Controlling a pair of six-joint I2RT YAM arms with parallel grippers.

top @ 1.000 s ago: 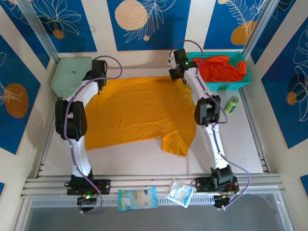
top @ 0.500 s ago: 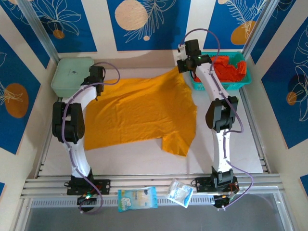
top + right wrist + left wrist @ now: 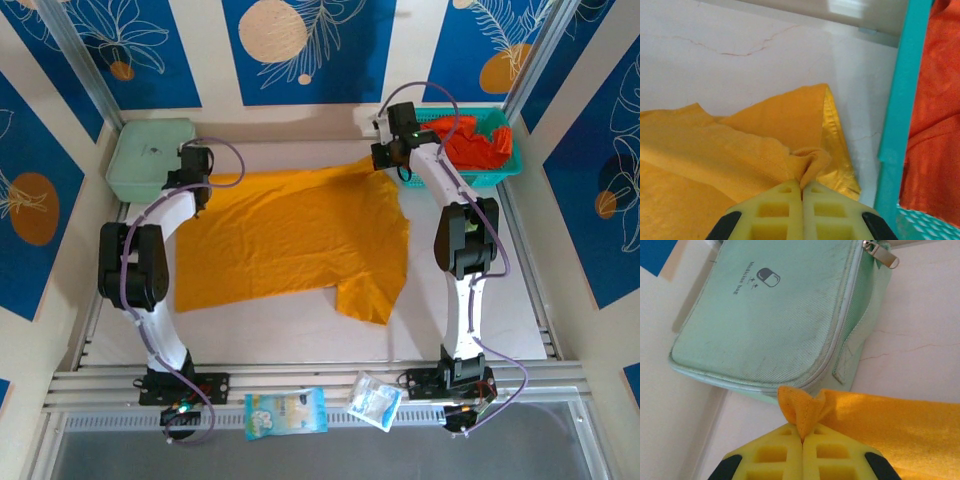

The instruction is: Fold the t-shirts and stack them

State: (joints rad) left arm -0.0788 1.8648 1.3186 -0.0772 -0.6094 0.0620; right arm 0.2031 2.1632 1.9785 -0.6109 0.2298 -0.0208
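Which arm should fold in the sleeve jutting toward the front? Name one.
Probably right: the sleeve lies on its side of the yellow shirt, but the right gripper, shut on a far corner, must let go first.

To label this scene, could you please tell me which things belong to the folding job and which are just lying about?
Job: mustard-yellow t-shirt, red-orange t-shirts in the teal basket.
Lying about: mint-green medicine bag, blue packet, clear packet.

White table (image 3: 300,325) with yellow t-shirt (image 3: 290,235), bag (image 3: 148,155), basket (image 3: 490,173)
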